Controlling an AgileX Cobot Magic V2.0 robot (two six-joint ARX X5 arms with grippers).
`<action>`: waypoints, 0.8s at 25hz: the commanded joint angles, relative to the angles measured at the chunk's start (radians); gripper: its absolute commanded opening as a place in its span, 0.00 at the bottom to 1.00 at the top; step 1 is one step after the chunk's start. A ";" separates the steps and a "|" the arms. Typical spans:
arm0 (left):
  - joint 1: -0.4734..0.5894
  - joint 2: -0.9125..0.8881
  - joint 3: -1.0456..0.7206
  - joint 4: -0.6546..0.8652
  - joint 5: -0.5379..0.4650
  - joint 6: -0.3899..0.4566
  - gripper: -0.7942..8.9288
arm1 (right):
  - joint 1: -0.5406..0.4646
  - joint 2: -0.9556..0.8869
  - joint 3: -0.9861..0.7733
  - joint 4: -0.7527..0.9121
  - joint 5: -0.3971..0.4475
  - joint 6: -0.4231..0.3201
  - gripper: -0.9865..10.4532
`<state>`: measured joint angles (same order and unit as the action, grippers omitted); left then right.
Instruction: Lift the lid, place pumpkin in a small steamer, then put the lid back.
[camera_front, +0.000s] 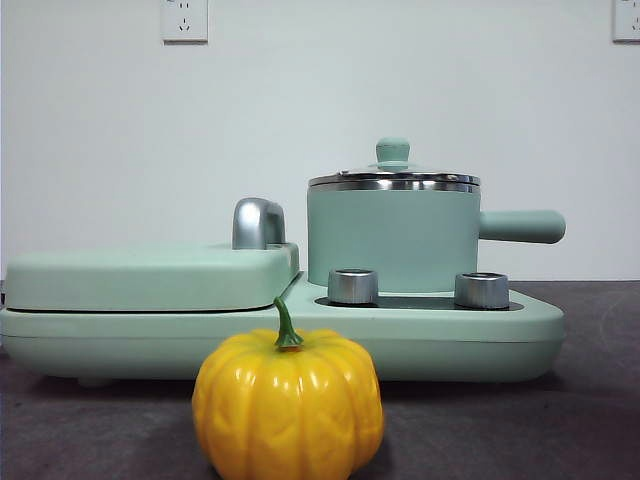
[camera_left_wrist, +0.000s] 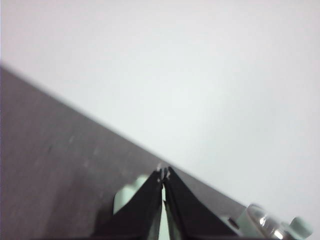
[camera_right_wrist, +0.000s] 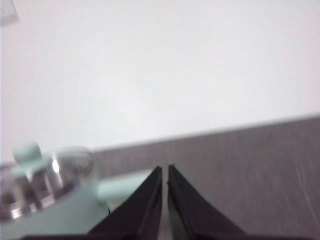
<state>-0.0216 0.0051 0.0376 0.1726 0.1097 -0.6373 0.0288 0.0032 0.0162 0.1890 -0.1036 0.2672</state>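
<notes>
Glossy yellow-orange ribbed pumpkin (camera_front: 288, 408): on dark bench (camera_front: 600, 400), before mint-green cylindrical steamer (camera_front: 392, 238), glass lid (camera_front: 393, 178) seated. Left tool (camera_left_wrist: 163, 175), right tool (camera_right_wrist: 165, 170): closed, empty.

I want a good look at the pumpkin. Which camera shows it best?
The front view: the pumpkin sits close and large before the cooker, its ribs and green stem sharp, only its base cut off. Neither wrist view shows it at all.
</notes>
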 joint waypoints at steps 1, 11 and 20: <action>0.002 -0.001 0.039 0.000 0.002 0.033 0.09 | 0.002 0.000 0.020 0.027 -0.001 0.014 0.10; 0.002 0.065 0.279 -0.242 0.000 0.118 0.09 | 0.002 0.002 0.198 -0.117 -0.006 0.016 0.10; 0.002 0.240 0.499 -0.393 0.000 0.211 0.09 | 0.002 0.040 0.388 -0.372 -0.056 0.016 0.10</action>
<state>-0.0216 0.2310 0.5213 -0.2165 0.1093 -0.4534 0.0288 0.0307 0.3870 -0.1757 -0.1577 0.2703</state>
